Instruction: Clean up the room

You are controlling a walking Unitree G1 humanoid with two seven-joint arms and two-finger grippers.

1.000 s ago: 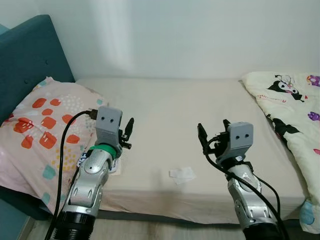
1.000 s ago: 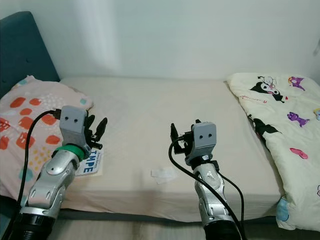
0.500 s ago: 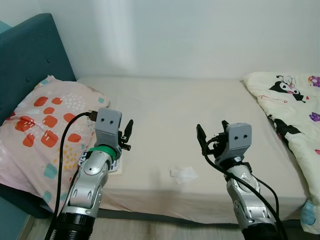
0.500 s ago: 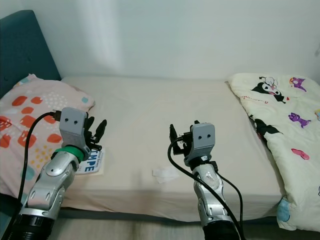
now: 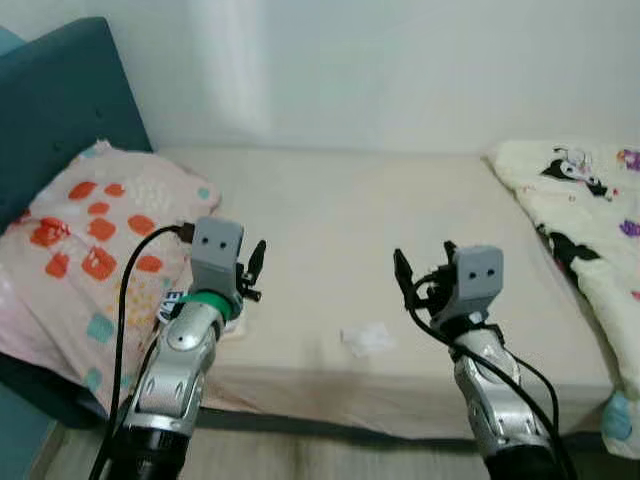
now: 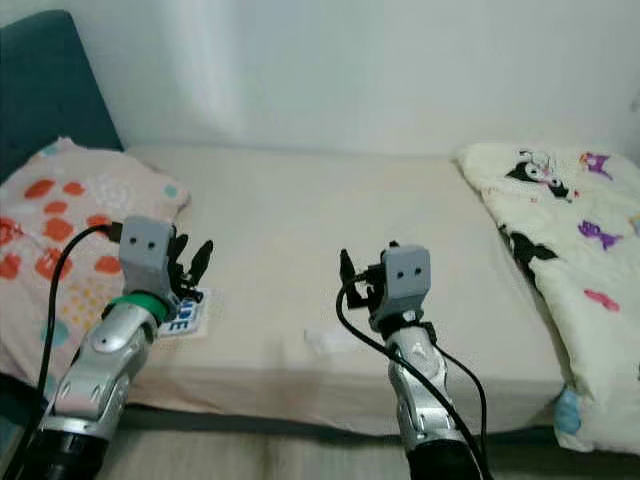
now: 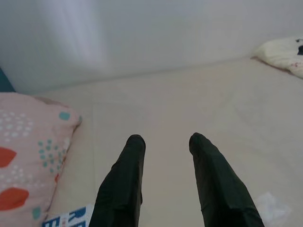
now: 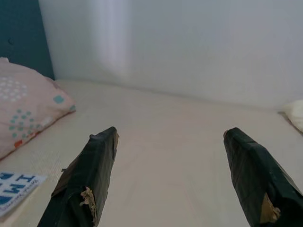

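White and crumpled, a tissue (image 5: 366,338) lies on the bare mattress (image 5: 340,220) near its front edge, between the two arms and a little nearer the right one. Beside the left arm a booklet (image 6: 184,312) with blue lettering rests flat on the mattress, just beside the pillow (image 5: 85,240) with orange and teal spots. A cartoon-print blanket (image 5: 585,215) is bunched at the far right end of the bed, and a teal headboard (image 5: 55,105) stands behind the pillow.

Both arms are raised over the bed's front edge with nothing held. The left gripper (image 7: 165,142) has its fingers parted a little, and it points over the mattress above the booklet. The right gripper (image 8: 168,142) is spread wide, with empty mattress between its fingers (image 8: 97,163); it hovers just right of the tissue.

My judgement is that this is an approach step: the robot is facing the bed and nothing has been picked up yet. The tissue looks like the nearest litter, so the next move likely calls for lowering the right gripper onto it and pinching lightly, since thin paper can slip or tear
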